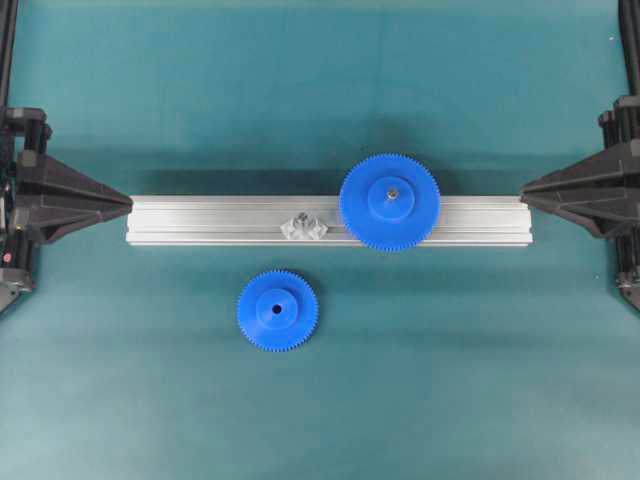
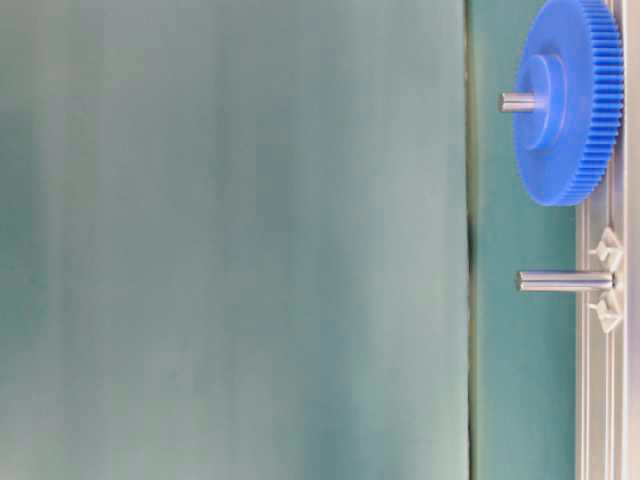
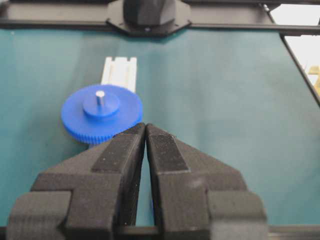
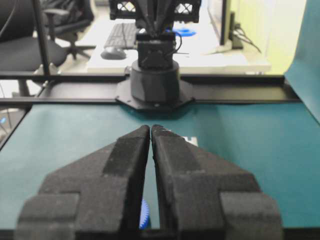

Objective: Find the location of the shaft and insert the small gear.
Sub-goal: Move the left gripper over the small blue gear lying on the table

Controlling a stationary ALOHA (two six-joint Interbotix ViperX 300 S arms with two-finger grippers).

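The small gear (image 1: 277, 310) lies flat on the teal mat, in front of the aluminium rail (image 1: 200, 220) and apart from it. The shaft (image 1: 304, 226) rises from its whitish faceted base on the rail, bare; in the table-level view the shaft (image 2: 565, 281) shows as a plain metal pin. My left gripper (image 1: 130, 204) is shut and empty at the rail's left end, fingertips together (image 3: 145, 126). My right gripper (image 1: 524, 190) is shut and empty at the rail's right end (image 4: 151, 127). Neither gripper touches the small gear.
A larger blue gear (image 1: 389, 201) sits on its own pin on the rail, right of the shaft, also seen as the large gear (image 3: 101, 117) ahead of my left fingers. A sliver of blue teeth (image 4: 145, 215) shows between my right fingers. Arm bases stand at both table ends.
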